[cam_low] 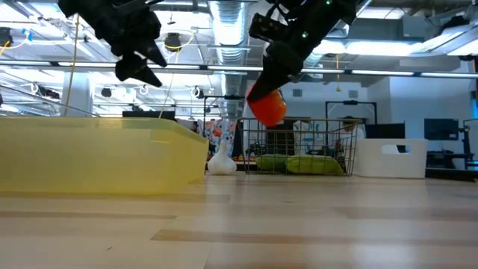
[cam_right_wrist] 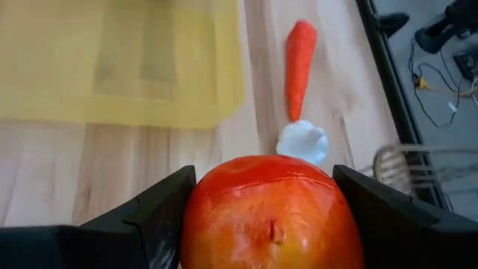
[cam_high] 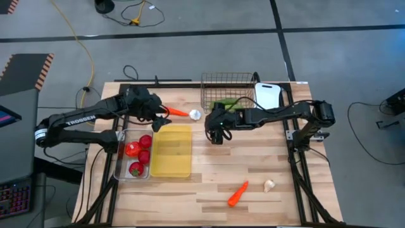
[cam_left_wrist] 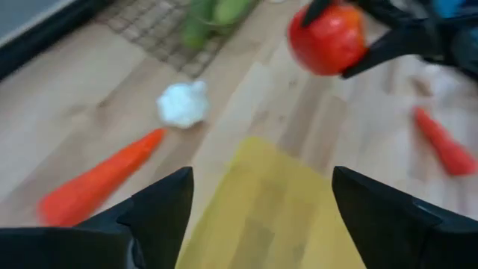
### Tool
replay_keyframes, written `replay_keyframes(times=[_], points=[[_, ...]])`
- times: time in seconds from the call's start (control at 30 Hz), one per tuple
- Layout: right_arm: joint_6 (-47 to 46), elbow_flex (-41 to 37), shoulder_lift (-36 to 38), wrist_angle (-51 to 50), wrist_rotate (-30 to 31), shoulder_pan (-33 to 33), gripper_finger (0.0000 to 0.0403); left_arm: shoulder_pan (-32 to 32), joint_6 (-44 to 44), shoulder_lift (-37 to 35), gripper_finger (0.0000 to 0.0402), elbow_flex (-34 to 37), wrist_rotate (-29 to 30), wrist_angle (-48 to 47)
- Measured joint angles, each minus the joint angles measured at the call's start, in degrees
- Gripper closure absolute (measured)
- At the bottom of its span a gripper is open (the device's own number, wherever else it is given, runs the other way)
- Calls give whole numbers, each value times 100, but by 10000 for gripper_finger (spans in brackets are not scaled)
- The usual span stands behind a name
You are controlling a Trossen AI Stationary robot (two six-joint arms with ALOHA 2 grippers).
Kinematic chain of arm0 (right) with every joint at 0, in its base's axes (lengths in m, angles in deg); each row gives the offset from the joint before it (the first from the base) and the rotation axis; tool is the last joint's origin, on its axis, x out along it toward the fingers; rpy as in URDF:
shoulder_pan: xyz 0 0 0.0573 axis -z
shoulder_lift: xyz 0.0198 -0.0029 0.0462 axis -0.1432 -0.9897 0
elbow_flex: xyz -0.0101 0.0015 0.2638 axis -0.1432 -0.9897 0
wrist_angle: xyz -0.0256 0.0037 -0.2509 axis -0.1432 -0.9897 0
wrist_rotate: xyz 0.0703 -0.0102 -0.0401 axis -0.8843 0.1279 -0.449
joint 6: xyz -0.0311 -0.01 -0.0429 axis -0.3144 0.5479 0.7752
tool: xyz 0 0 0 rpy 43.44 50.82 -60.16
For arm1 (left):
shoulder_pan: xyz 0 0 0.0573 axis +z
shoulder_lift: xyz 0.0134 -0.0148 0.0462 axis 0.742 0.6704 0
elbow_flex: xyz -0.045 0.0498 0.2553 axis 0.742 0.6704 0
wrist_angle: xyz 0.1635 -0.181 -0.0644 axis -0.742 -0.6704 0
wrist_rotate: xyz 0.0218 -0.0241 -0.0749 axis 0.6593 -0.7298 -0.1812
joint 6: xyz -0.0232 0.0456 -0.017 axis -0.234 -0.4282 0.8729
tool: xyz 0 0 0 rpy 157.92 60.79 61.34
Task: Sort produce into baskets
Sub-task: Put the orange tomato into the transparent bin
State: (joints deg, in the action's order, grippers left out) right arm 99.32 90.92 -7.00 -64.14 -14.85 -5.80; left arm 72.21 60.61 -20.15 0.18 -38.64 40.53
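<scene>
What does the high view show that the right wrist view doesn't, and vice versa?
Only the high view: the clear bin of red tomatoes, the white tray, the left gripper open, a second carrot beside a garlic piece.
Only the right wrist view: the orange-red pepper clamped in the right gripper.
Both: the yellow tray, a carrot, a white piece, the wire basket.

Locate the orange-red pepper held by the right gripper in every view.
High view: hidden under the right gripper, right of the yellow tray.
Low view: the pepper hangs top centre.
Left wrist view: pepper at top.
Right wrist view: pepper fills bottom centre.
Shared landmark: the yellow tray.
</scene>
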Motion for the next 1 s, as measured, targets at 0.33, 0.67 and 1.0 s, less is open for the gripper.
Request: replay_keyframes(times=[0.33,0.67,1.0], points=[[227,0,0,844,-49,-19,76,-259,148,38,74,452,-97,1552],[265,0,-2,1891,-158,-19,76,-526,1682,48,74,577,895,2316],[284,0,-2,2608,-156,-15,76,-857,2672,311,74,575,886,2973]])
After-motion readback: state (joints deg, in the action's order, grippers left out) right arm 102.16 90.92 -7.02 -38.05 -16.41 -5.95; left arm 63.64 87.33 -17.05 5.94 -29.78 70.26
